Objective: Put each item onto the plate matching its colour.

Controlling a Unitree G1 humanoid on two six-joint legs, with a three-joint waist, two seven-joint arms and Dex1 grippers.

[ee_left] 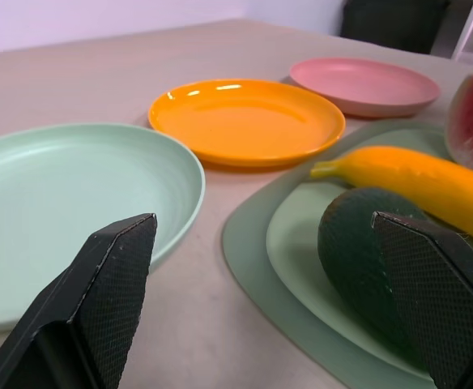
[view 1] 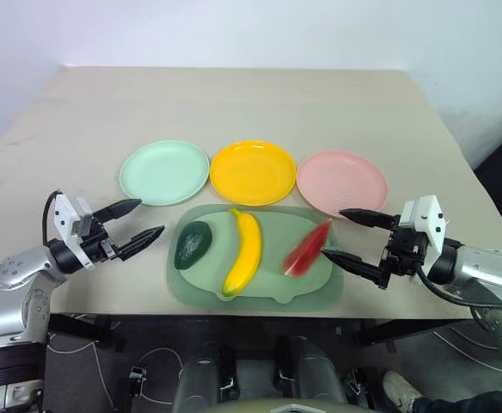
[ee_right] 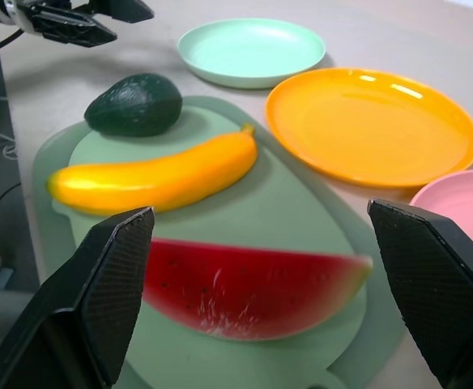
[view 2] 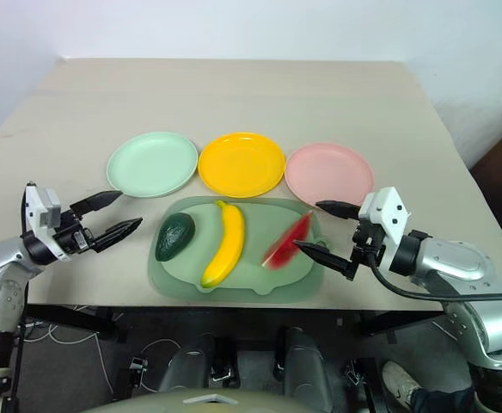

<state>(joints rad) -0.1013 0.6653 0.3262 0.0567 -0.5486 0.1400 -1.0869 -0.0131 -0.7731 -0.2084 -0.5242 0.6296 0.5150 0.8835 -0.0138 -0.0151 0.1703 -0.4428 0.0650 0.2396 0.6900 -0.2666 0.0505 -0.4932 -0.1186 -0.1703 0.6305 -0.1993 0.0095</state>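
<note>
A dark green avocado (view 1: pixel 192 243), a yellow banana (view 1: pixel 244 250) and a red watermelon slice (view 1: pixel 307 248) lie side by side on a pale green mat (view 1: pixel 320 288). Behind the mat stand three plates in a row: mint green (view 1: pixel 164 172), yellow (view 1: pixel 253 172) and pink (view 1: pixel 342 181). My left gripper (view 1: pixel 144 221) hovers open just left of the avocado, fingers pointing at it. My right gripper (view 1: pixel 341 234) is open at the mat's right edge, and the watermelon's tip lies between its spread fingers without touching them. Both wrist views show wide gaps between the fingers.
The items sit near the front edge of a beige table (view 1: pixel 234 103). Bare tabletop stretches behind the plates and to both sides. Beyond the table's far edge rises a white wall (view 1: pixel 234 30).
</note>
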